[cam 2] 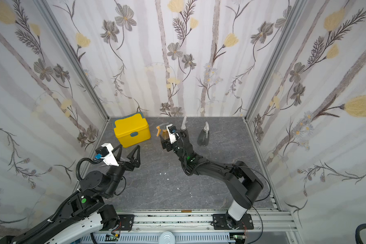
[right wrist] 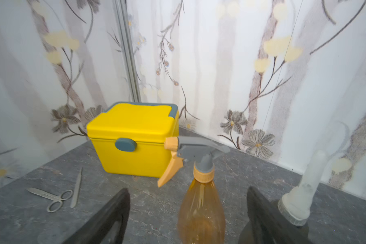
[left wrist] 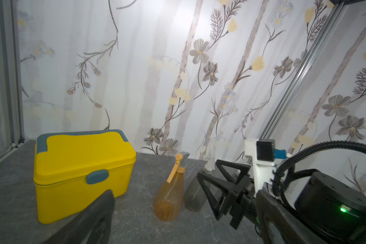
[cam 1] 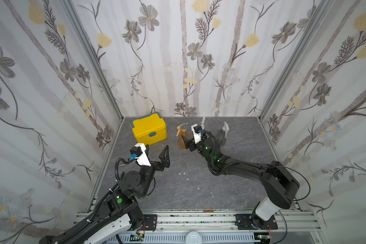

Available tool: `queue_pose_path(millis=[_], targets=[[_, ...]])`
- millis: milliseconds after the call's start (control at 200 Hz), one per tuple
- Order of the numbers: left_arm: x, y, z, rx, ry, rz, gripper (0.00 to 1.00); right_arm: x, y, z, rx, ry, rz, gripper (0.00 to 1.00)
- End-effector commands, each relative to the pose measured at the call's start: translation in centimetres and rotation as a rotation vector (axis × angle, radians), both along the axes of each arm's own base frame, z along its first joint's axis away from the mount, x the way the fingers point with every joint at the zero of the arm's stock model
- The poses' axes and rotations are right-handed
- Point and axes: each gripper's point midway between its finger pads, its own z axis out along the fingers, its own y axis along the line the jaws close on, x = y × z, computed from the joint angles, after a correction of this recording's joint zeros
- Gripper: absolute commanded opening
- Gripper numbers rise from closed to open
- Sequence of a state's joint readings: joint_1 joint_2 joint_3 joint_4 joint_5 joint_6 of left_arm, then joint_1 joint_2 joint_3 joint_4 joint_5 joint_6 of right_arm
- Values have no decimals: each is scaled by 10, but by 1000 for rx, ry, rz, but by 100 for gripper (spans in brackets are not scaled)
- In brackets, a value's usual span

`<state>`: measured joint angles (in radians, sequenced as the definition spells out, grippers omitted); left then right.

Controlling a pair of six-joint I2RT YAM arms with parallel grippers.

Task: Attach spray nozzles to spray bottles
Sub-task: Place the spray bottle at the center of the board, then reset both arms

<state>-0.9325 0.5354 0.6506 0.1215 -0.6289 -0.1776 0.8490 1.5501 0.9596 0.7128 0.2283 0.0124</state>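
Floral wallpaper is enclosing a grey desk [cam 1: 188,186]. Near mid-frame in both top views, the amber bottle [cam 1: 179,142] is standing upright, wearing the orange nozzle [cam 1: 179,130], right of the yellow box [cam 1: 149,131]. The right tool [right wrist: 187,189] is pointing toward it from a short way back, jaws spread wide, gripping nothing. A grey bottle [left wrist: 191,196] is standing just beside the amber one, and a second grey bottle [cam 2: 202,138] further right is carrying a clear nozzle [cam 2: 206,126]. The left tool [cam 1: 156,151] is hovering wide open, empty, just below the box.
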Motion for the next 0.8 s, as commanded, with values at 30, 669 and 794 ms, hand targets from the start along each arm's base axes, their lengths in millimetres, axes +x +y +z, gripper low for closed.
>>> queue_pose_path(millis=[30, 669, 794], targets=[[3, -5, 13, 152, -20, 9, 100, -32, -23, 37, 16, -20, 19, 100], [74, 83, -96, 244, -57, 378, 100, -43, -251, -64, -12, 59, -518, 100], [89, 130, -137, 258, 13, 488, 100, -41, -285, -88, -90, 57, -581, 100]])
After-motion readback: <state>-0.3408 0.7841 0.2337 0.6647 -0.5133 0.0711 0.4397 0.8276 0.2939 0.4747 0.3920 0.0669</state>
